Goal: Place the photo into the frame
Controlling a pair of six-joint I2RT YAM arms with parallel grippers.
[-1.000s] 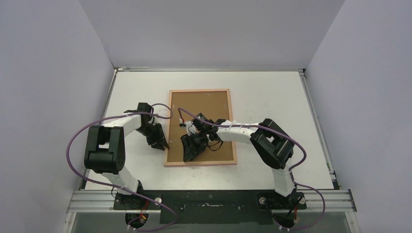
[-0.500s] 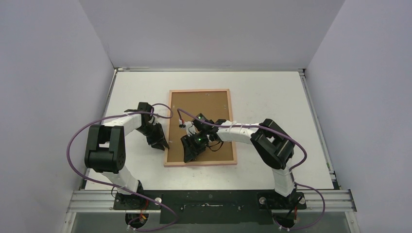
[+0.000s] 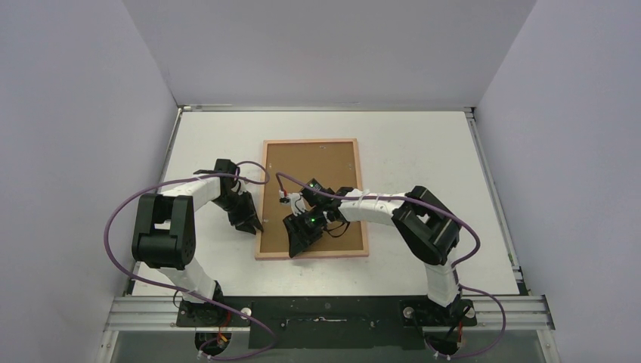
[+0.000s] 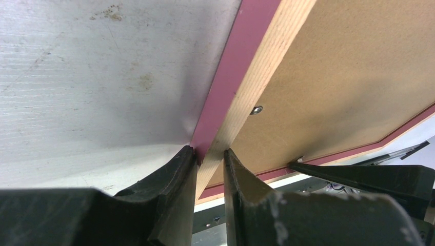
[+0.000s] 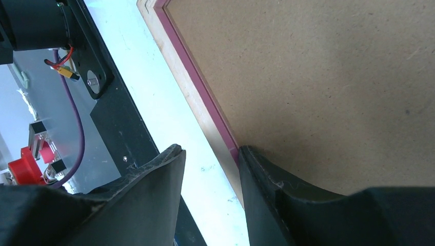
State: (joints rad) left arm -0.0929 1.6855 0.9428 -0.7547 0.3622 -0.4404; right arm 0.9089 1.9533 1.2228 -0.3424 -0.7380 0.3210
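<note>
The frame (image 3: 311, 141) lies face down on the white table, pale wood back up, with a plain brown backing board (image 3: 314, 170) set inside it. My left gripper (image 3: 254, 225) is at the frame's left side. In the left wrist view its jaws (image 4: 210, 154) are shut on the rail (image 4: 256, 66), one finger on the pink outer side and one on the inner side. My right gripper (image 3: 296, 246) stands open at the near edge (image 5: 210, 151). One finger rests on the board (image 5: 318, 77) at the pink lip, the other hangs over the table. The photo is hidden.
A small metal tab (image 4: 256, 109) sits on the frame's back near the left rail. The black mounting plate (image 3: 325, 314) runs along the table's near edge, close to the frame's near rail (image 5: 174, 66). Grey walls close in the table on three sides.
My right gripper has slid slightly toward the frame's near edge. The left gripper and the frame have not visibly moved.
</note>
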